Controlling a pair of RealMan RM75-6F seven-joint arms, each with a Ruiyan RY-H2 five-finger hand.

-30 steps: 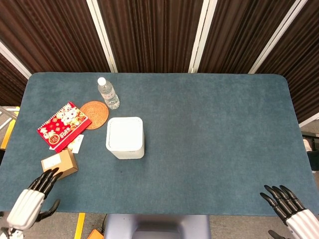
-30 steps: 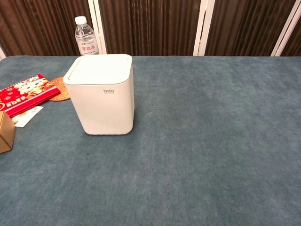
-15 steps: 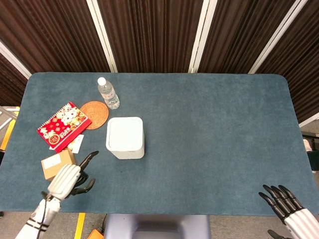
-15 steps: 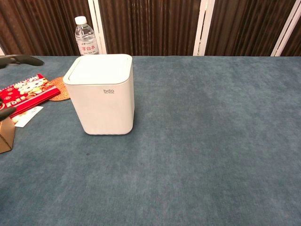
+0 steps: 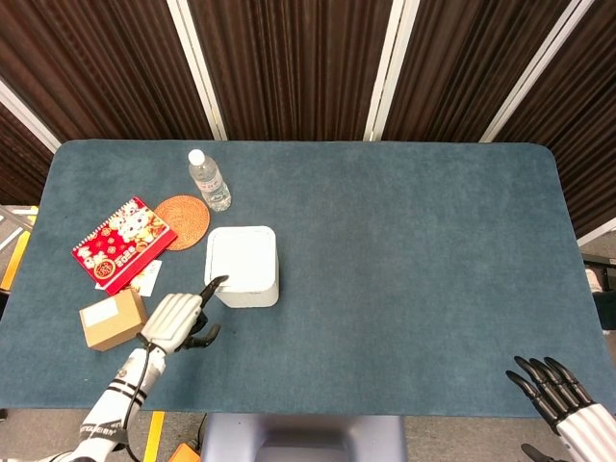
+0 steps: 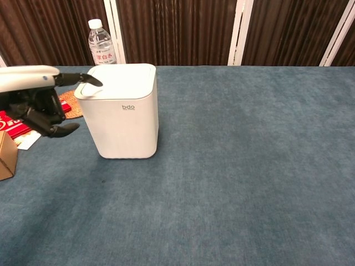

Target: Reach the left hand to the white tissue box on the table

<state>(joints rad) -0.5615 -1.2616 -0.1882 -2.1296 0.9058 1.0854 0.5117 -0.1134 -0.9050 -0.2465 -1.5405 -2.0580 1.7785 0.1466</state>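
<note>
The white tissue box (image 5: 243, 266) (image 6: 122, 111) stands upright left of the table's middle, with small "bdo" lettering on its front. My left hand (image 5: 178, 320) (image 6: 39, 100) hovers just left of the box, one finger stretched out to its top left edge and the others curled below; it holds nothing. Whether that fingertip touches the box is unclear. My right hand (image 5: 558, 399) lies at the table's near right edge with its dark fingers spread, far from the box.
A water bottle (image 5: 209, 180) (image 6: 100, 42) stands behind the box, beside a round woven coaster (image 5: 182, 221). A red booklet (image 5: 123, 243) (image 6: 22, 117) and a small cardboard box (image 5: 113, 320) (image 6: 5, 156) lie left of my left hand.
My left hand has come up from the near left table edge and travelled right and forward, past the cardboard box, to the tissue box's left side. The right hand has barely moved.
</note>
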